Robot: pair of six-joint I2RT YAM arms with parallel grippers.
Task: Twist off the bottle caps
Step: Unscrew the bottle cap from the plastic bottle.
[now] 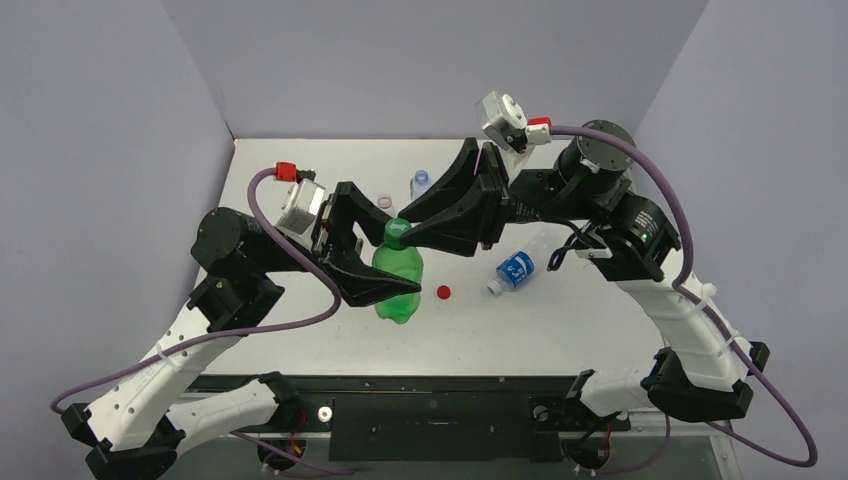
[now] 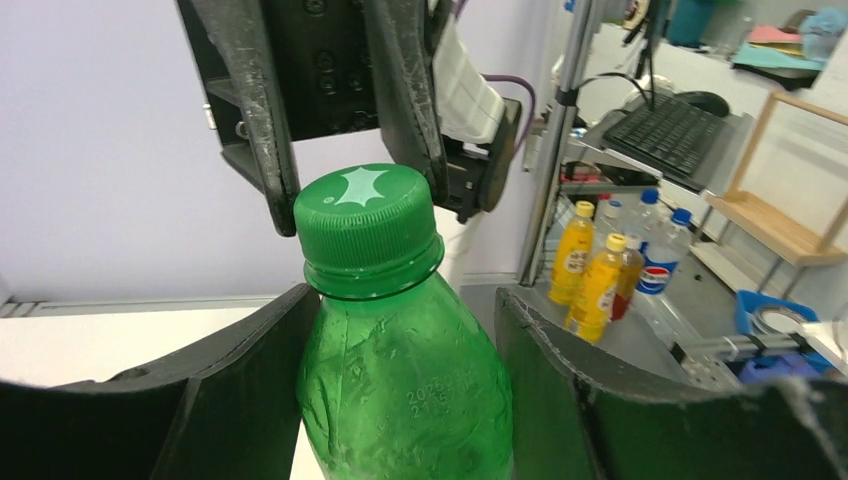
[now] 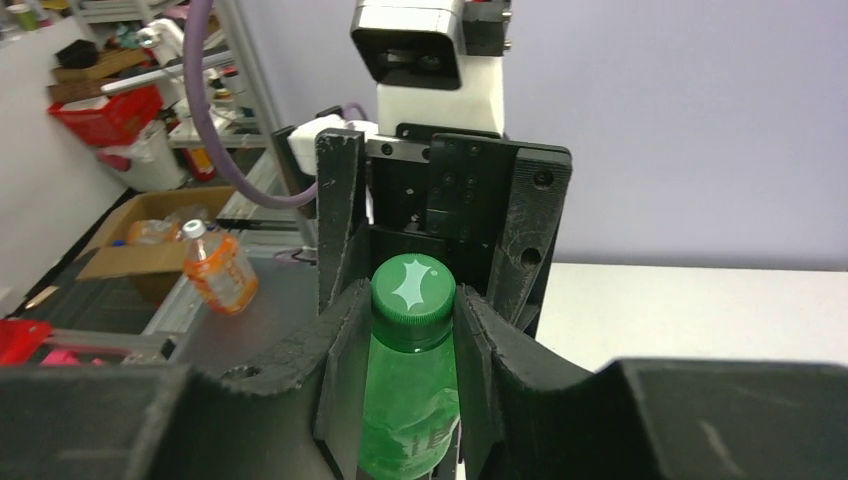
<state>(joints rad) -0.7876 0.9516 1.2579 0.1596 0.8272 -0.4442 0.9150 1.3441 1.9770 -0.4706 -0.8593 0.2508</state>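
Observation:
The all-green bottle [image 1: 400, 285] is held upright in the air above the table's middle, and it also shows in the left wrist view [image 2: 405, 380]. My left gripper [image 1: 385, 290] is shut around its body, with a dark finger [image 2: 230, 400] on each side. The green cap [image 1: 397, 232] is on the bottle's neck. My right gripper [image 1: 408, 233] comes from the right and is shut on that cap [image 3: 413, 288], its pads [image 3: 340, 340] pressing both sides. A loose red cap [image 1: 443, 292] lies on the table right of the bottle.
A clear bottle with a blue label [image 1: 515, 270] lies on its side to the right. Another clear bottle [image 1: 421, 183] stands near the back wall, with one more clear bottle [image 1: 385, 201] beside it. Grey walls close the back and sides.

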